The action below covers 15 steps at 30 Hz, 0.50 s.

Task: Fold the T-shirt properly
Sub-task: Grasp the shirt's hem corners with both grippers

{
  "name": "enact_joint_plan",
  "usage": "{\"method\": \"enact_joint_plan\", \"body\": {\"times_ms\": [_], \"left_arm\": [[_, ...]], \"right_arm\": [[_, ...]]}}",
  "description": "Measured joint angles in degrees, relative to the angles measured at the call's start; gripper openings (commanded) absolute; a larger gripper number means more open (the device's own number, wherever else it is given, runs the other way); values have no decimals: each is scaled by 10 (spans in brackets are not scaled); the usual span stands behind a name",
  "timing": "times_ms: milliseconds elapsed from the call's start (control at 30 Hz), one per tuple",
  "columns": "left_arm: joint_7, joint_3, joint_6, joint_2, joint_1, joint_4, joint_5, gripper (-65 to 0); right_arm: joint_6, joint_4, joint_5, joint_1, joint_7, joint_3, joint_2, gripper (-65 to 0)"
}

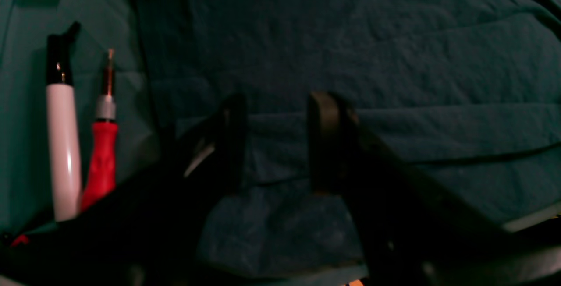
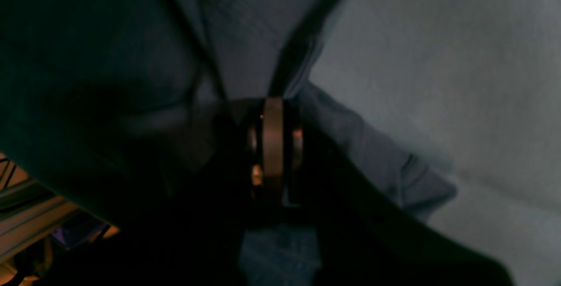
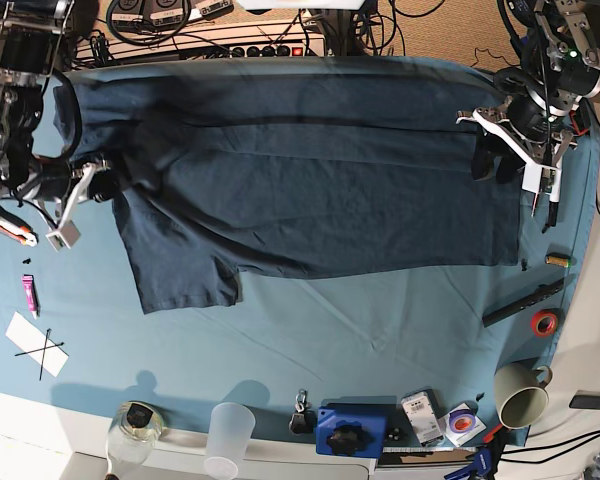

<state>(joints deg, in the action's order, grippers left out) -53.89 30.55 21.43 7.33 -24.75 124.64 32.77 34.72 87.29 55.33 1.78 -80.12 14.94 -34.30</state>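
From the base view we see the T-shirt [image 3: 310,180] spread across the far half of the teal worktop [image 3: 380,340]. Only the right wrist view shows our right claw [image 2: 274,146] pinched shut on a fold of it. The left wrist view shows our left claw [image 1: 276,141] open over the hem, beside a white marker [image 1: 63,146] and red screwdriver [image 1: 103,159].

1. No legible text, brand or number in any view.
2. Only sign: a black X of two thin strips lying crossed over a white paper sheet [image 3: 36,345], lower left of the base view.
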Motion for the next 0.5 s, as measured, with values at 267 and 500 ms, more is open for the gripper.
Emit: {"method": "enact_joint_plan", "body": {"times_ms": [267, 500], "left_arm": [[0, 0, 0, 0, 0, 0, 0, -413], [0, 0, 0, 0, 0, 0, 0, -413]], "right_arm": [[37, 0, -1, 2, -4, 1, 0, -498], [39, 2, 30, -16, -10, 17, -6, -456]]}}
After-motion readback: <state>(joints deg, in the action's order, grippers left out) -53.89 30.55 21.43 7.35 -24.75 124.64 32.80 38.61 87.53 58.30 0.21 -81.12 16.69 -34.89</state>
